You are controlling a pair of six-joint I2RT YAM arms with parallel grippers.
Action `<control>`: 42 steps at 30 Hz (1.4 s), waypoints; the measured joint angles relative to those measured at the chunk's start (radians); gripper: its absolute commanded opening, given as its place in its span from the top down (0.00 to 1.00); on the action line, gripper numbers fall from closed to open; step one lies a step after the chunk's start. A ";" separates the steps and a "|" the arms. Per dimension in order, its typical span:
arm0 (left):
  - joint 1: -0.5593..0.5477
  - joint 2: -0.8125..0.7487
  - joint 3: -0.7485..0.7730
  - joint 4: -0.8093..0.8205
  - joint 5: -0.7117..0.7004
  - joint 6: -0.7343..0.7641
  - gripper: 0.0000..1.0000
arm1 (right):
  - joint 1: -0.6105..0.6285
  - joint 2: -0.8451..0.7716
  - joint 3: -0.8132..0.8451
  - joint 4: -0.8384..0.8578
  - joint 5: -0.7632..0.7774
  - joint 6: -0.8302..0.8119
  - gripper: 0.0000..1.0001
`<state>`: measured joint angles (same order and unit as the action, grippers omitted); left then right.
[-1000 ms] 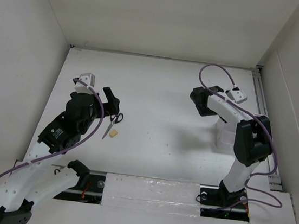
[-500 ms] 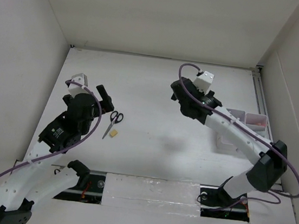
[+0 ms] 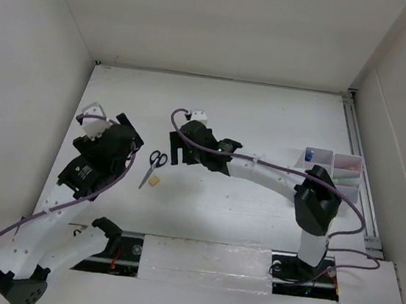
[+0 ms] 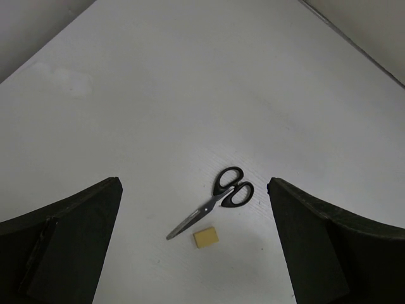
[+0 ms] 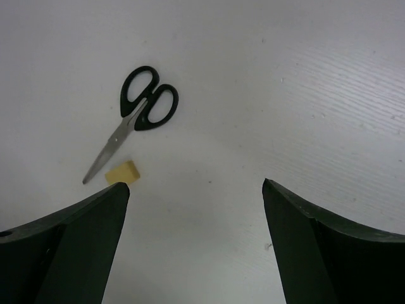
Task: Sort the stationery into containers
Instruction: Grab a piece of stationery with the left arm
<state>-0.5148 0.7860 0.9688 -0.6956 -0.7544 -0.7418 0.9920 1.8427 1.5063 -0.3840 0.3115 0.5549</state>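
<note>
**Both your arms are crowding the scissors**

Your scissors lie flat on the table, blades together, handles pointing away from the arm bases. The yellow eraser sits just beside the blade. Your right gripper hangs just right of the handles and your left gripper is near their left. The organiser is way off to the scissors' right.

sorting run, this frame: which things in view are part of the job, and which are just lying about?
Job:
- scissors, loose on the table
- eraser, beside the scissors' blades
- organiser, at the right edge

Not job:
- table
- side rail
Both are fixtures, not loose items.
</note>
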 measured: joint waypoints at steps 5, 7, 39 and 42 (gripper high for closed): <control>0.000 -0.059 0.005 -0.042 -0.055 -0.058 0.00 | 0.018 0.178 0.111 0.003 0.016 0.026 0.18; 0.000 -0.086 0.005 -0.042 -0.060 -0.058 0.00 | 0.026 0.242 0.172 0.000 0.041 0.044 0.29; 0.000 -0.082 0.005 0.024 0.002 0.006 0.00 | 0.037 0.426 0.406 -0.103 0.192 0.209 0.53; 0.000 -0.075 0.003 0.045 0.044 0.039 0.00 | 0.037 0.417 0.390 -0.108 0.197 0.213 0.50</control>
<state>-0.5144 0.7113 0.9722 -0.6506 -0.7105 -0.7033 1.0290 2.2593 1.8965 -0.4915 0.5083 0.7681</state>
